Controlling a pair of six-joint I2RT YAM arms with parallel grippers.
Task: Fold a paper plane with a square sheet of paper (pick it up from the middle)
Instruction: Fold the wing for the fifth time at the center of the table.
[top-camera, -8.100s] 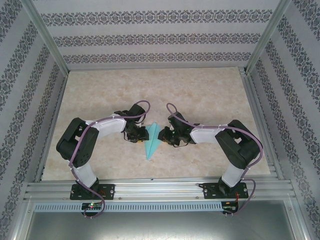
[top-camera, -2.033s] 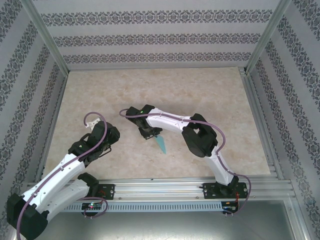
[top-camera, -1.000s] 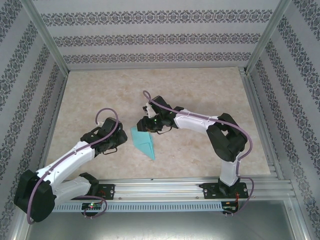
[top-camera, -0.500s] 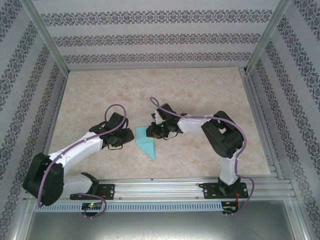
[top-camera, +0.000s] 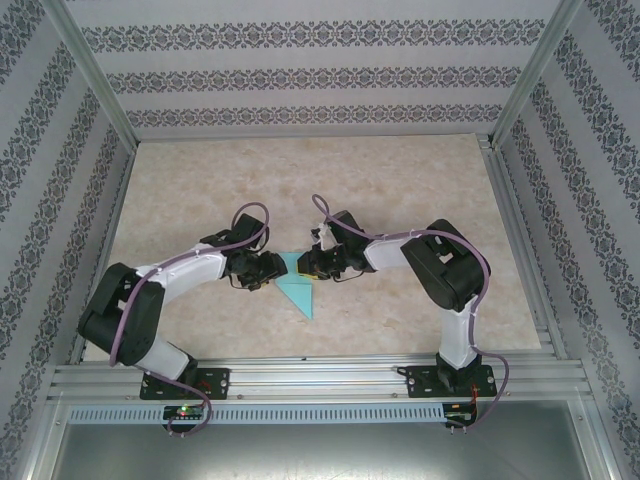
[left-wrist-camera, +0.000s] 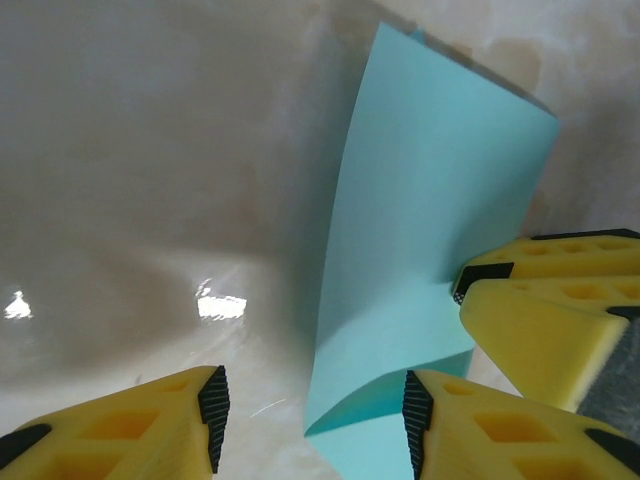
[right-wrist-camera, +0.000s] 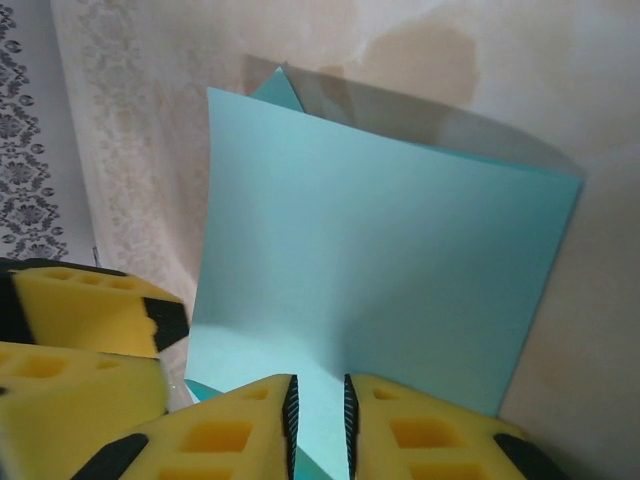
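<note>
The paper plane (top-camera: 297, 293) lies mid-table, a turquoise-blue folded shape with its point toward the near edge. One wing (right-wrist-camera: 380, 270) stands up off the table. My right gripper (top-camera: 307, 266) reaches in from the right and is part open over the paper. My left gripper (top-camera: 266, 270) sits at the plane's left edge, open (left-wrist-camera: 310, 410), with the curled paper edge (left-wrist-camera: 400, 300) close to its right pad. In the left wrist view the right gripper's yellow fingers (left-wrist-camera: 540, 300) show against the paper. The left gripper's fingers (right-wrist-camera: 100, 320) show at the right wrist view's left side.
The tabletop (top-camera: 300, 180) is beige marble-patterned, with free room at the back and on both sides. Aluminium rails (top-camera: 320, 378) run along the near edge and the sides. Patterned walls (top-camera: 320, 75) close in the cell.
My left arm has swung in from the left until its open gripper reached the plane's left edge. My right gripper has shifted slightly right and nearer, part open over the paper.
</note>
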